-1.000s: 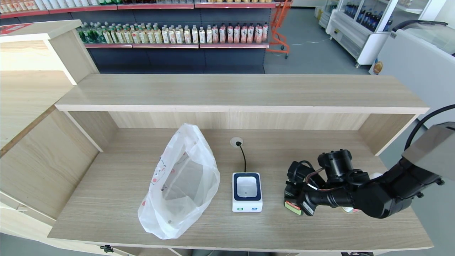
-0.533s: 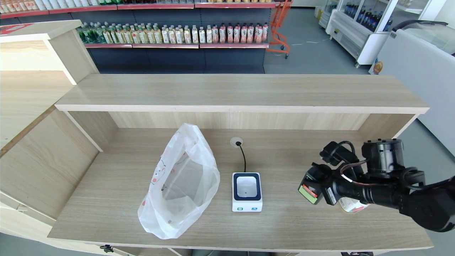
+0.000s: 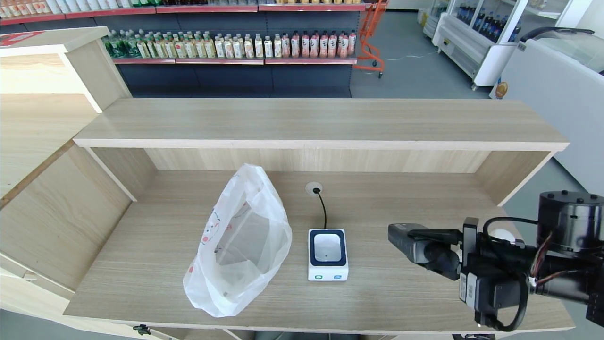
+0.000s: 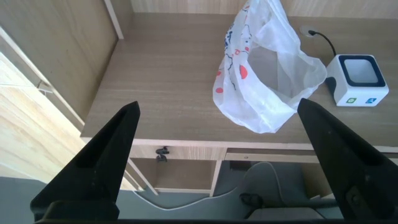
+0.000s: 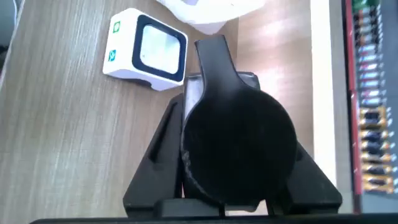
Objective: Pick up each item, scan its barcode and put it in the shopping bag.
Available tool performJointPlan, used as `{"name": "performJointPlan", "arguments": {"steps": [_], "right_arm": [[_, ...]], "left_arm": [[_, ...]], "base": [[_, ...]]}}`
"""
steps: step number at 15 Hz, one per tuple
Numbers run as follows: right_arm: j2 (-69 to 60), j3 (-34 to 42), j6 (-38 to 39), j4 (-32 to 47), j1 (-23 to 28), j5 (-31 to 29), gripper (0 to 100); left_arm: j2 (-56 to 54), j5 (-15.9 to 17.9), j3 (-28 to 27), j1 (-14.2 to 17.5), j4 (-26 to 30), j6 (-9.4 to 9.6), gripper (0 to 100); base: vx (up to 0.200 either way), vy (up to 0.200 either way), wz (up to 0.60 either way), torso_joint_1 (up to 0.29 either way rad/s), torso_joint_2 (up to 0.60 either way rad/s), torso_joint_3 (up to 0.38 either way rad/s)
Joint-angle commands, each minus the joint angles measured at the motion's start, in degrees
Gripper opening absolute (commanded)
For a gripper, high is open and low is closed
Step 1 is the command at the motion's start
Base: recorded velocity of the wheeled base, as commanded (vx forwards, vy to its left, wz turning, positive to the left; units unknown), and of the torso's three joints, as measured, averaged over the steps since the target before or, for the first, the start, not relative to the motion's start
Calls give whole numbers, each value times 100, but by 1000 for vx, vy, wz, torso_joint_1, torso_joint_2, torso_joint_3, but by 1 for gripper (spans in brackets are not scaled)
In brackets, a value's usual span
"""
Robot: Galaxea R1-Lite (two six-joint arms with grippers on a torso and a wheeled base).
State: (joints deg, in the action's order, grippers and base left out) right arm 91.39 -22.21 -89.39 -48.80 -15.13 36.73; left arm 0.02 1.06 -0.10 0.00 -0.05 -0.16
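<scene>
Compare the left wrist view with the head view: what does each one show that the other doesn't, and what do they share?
The left wrist view adds the left gripper, fingers spread open, and the front panel under the desk. The head view adds the right gripper to the right of the scanner, the raised counter ledge and the shelves of bottles behind. Shared: the white shopping bag standing open, the scanner and its black cable.

Bottle shelves point(image 3: 226, 46) behind wooden counter point(image 3: 321, 120); orange trolley point(image 3: 370, 38), freezers point(image 3: 557, 85) right
</scene>
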Motion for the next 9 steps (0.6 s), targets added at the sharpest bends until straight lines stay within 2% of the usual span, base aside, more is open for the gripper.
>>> {"name": "performJointPlan", "arguments": {"steps": [1,2,3,4,7,9], "right_arm": [[89,-55,-3207,934,-500,669,0],[221,-46,-4095,1153,-913,678,0],[335,-55,-4552,1347,-1212,669,0],[397,-73,-4824,1355,-1423,669,0],[397,-205,-5193,1259,-1634,739,0],[406,-257,-5475,846,-1730,1284,0]], "left_arm": [[-2,-1,1,0,-4,-2,100],[-2,-1,1,0,5,-2,100],[-2,-1,1,0,-4,-2,100],[-2,-1,1,0,-4,-2,100],[-2,-1,1,0,-4,-2,100],[-2,-1,1,0,-4,-2,100]], "base": [[0,0,0,0,0,0],[0,0,0,0,0,0],[0,0,0,0,0,0],[0,0,0,0,0,0],[0,0,0,0,0,0],[0,0,0,0,0,0]]}}
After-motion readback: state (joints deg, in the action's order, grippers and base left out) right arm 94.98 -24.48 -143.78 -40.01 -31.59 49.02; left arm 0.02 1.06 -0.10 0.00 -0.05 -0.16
